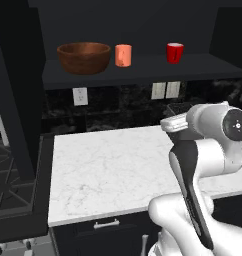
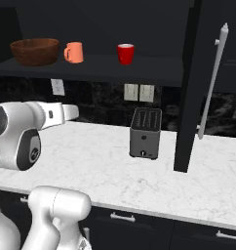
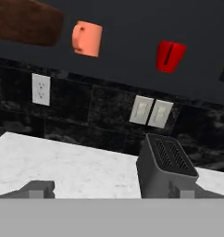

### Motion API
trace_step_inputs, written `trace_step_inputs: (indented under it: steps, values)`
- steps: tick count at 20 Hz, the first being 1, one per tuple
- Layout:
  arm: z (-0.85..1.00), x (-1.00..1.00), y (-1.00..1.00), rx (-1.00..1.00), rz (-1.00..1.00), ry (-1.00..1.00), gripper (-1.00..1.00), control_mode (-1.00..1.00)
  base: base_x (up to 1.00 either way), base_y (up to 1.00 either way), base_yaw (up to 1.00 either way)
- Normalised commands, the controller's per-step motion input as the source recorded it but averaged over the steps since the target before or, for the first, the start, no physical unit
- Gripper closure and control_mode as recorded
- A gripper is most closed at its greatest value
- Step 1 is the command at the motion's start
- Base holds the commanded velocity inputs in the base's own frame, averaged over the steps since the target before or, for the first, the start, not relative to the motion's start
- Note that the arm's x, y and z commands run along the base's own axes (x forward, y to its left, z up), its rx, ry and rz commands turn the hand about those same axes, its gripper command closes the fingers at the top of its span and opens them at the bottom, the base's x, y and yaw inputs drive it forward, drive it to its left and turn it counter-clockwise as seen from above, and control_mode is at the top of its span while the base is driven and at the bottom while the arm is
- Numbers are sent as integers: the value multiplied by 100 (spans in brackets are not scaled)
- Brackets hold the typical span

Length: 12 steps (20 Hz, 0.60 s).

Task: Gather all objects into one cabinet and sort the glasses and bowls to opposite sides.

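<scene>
On the shelf board of the charcoal cabinet [image 1: 143, 70] stand a wide brown wooden bowl [image 1: 84, 57] at the left, an orange handled mug [image 1: 123, 55] beside it, and a red mug [image 1: 175, 52] further right. The same row appears in the right base view: bowl [image 2: 35, 51], orange mug [image 2: 74, 52], red mug [image 2: 125, 53]. In the hand view my gripper [image 3: 111, 190] is open, its fingertips [image 3: 40, 187] far apart with nothing held. It hovers over the white counter, well below the shelf, facing the wall under the orange mug [image 3: 87, 39] and red mug [image 3: 170, 56].
A grey toaster [image 2: 145, 133] stands on the white marble counter [image 1: 108, 170] against the black backsplash with outlets. A dark vertical panel [image 2: 187, 97] rises right of the toaster, with a long pale handle [image 2: 213, 80] beyond. A stove [image 1: 10, 185] lies left of the counter.
</scene>
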Motion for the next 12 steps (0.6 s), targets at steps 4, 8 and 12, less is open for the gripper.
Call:
trace_step_inputs:
  steps: [4, 8, 12]
  values:
    - [-5, -100, -6, -10, 0, -75, -100, -100, 0, 0, 0]
    - [-7, -50, -3, -6, 0, -40, -100, 100, -48, -1, 0]
    - [0, 0, 0, 0, 0, 0, -100, 100, -33, 0, 2]
